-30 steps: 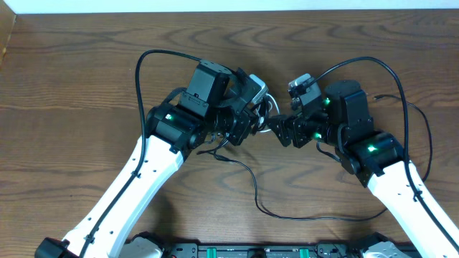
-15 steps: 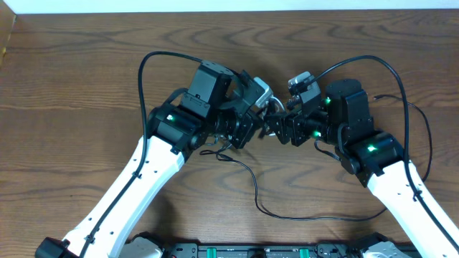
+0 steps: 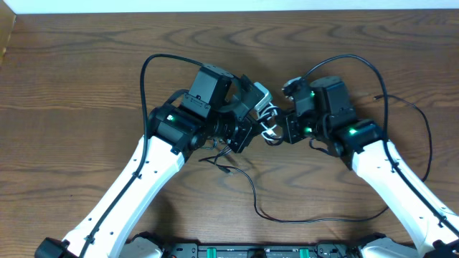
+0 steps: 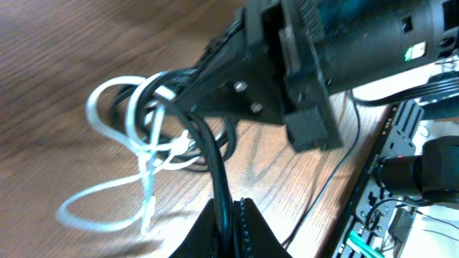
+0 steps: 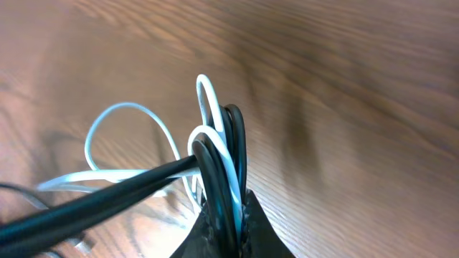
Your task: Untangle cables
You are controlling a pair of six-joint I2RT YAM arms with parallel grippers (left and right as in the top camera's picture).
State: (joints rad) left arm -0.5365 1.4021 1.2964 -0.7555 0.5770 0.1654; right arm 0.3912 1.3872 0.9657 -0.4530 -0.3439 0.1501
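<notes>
1. Your table (image 3: pixel 72 86), dark brown wood, spreads out on every side of the tangle (image 3: pixel 267 123).
2. Your left arm (image 3: pixel 143 179) comes in from the left of the tangle and your right arm (image 3: pixel 387 172) from the right. The two meet head-on at it.
3. The black cord (image 3: pixel 258 197) leaves the tangle on the near side and runs in a long, slack curve across the wood, below and to the right of the tangle.
4. The tangle is a tight bunch of black and white loops, caught between the two grippers.
5. The white cord (image 4: pixel 107 208) spills out of the tangle in a few small loops on the side away from your right arm.
6. Your right gripper (image 5: pixel 228 215) is clamped tight on the tangle, with black loops and a white strand squeezed between its fingers.
7. Your left gripper (image 4: pixel 231 215) is pinched closed on a strand of the black cord just beside the tangle, and that strand runs straight up into the bunch.
</notes>
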